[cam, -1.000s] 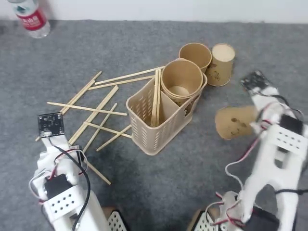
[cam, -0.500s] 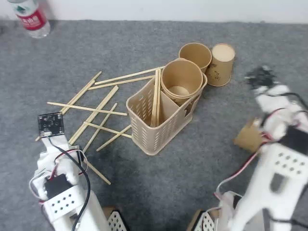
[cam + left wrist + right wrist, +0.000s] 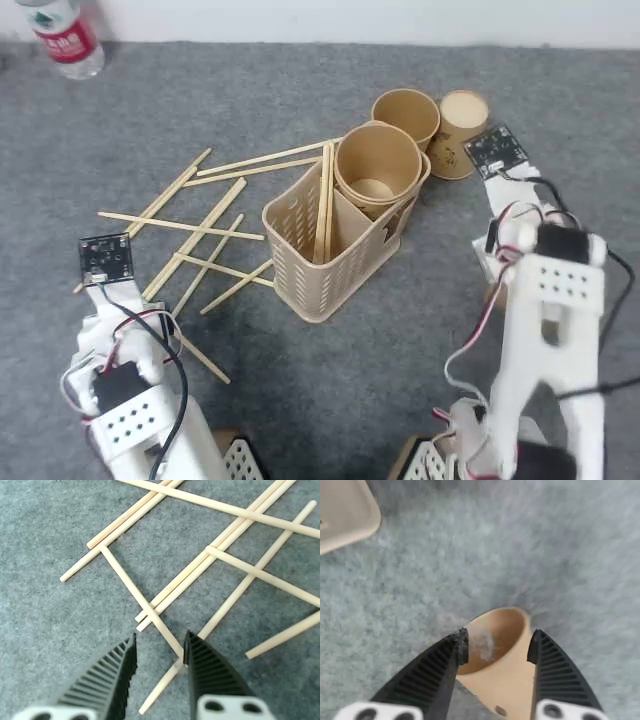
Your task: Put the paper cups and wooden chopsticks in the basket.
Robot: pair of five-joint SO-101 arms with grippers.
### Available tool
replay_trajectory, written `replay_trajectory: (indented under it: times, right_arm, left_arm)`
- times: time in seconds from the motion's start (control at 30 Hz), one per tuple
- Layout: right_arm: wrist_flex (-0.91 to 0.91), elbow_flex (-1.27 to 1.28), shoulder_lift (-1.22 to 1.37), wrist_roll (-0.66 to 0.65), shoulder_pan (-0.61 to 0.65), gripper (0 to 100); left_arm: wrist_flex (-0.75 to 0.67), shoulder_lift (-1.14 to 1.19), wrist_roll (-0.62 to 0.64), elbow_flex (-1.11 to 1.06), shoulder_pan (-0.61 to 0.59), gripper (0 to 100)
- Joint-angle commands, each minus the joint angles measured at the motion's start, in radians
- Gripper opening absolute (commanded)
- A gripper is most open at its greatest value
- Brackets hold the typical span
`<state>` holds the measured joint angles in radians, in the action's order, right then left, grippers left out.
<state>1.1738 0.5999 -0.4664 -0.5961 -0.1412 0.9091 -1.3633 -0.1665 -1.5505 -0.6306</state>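
The slotted beige basket [image 3: 318,262] stands mid-carpet with one paper cup [image 3: 378,165] in one compartment and a few chopsticks [image 3: 323,200] in the other. Two more paper cups [image 3: 405,113] [image 3: 459,128] stand behind it. Several wooden chopsticks [image 3: 195,235] lie crossed on the carpet to its left. My left gripper [image 3: 159,642] hangs open just over them, one chopstick [image 3: 142,600] running in between its fingers. My right gripper [image 3: 497,637] is open at a tilted paper cup [image 3: 500,665], low over the carpet, right of the basket.
A plastic bottle [image 3: 62,35] lies at the far left corner. The right arm [image 3: 545,300] stands over the carpet between the basket and the right edge. A corner of the basket [image 3: 345,510] shows ahead of the tilted cup. Bare grey carpet lies in front of the basket.
The right arm has swung out to the right and back in toward the basket with the cup, which is now hidden under it in the high view. The left arm has kept still.
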Motion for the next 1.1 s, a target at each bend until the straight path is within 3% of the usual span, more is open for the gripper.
replay_trajectory:
  times: [0.0, 0.33, 0.5, 0.63, 0.9, 1.07]
  right_arm:
    - [-0.019, -0.031, 0.050, 0.020, -0.021, 21.6]
    - [-0.022, -0.023, 0.102, 0.011, -0.160, 21.4]
    - [-0.056, 0.043, 0.102, -0.106, -0.199, 21.3]
    - [-0.137, 0.097, 0.102, -0.114, -0.246, 21.2]
    - [-0.154, 0.144, 0.102, -0.307, -0.280, 6.9]
    - [-0.154, 0.138, 0.085, -0.316, -0.280, 0.9]
  left_arm:
    - [-0.015, -0.012, 0.009, 0.005, -0.003, 15]
    - [-0.015, -0.012, 0.009, 0.005, -0.003, 15]
    - [-0.014, -0.012, 0.009, 0.005, -0.003, 15]
    - [-0.014, -0.012, 0.009, 0.005, -0.003, 15]
    - [-0.014, -0.012, 0.009, 0.005, -0.003, 15]
    - [-0.014, -0.012, 0.009, 0.005, -0.003, 15]
